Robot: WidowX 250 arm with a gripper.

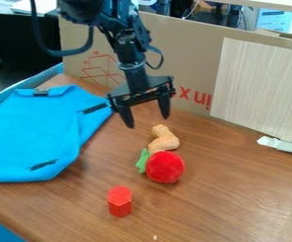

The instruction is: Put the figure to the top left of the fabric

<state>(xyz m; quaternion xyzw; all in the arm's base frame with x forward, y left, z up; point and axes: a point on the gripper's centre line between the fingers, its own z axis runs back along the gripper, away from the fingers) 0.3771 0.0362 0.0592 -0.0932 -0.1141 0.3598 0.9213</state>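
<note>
Gripper above the table, upper middle of the frame.
Its fingers are spread wide, gripping nothing; blue fabric lies left, red block stands lower middle.

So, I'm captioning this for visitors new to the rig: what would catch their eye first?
Probably the bright blue fabric, spread over the left of the wooden table. Next, the round red thing near the middle, with a green piece at its left and a bent tan thing behind, and the red block nearer the camera. Above them hangs the open black gripper.
</note>
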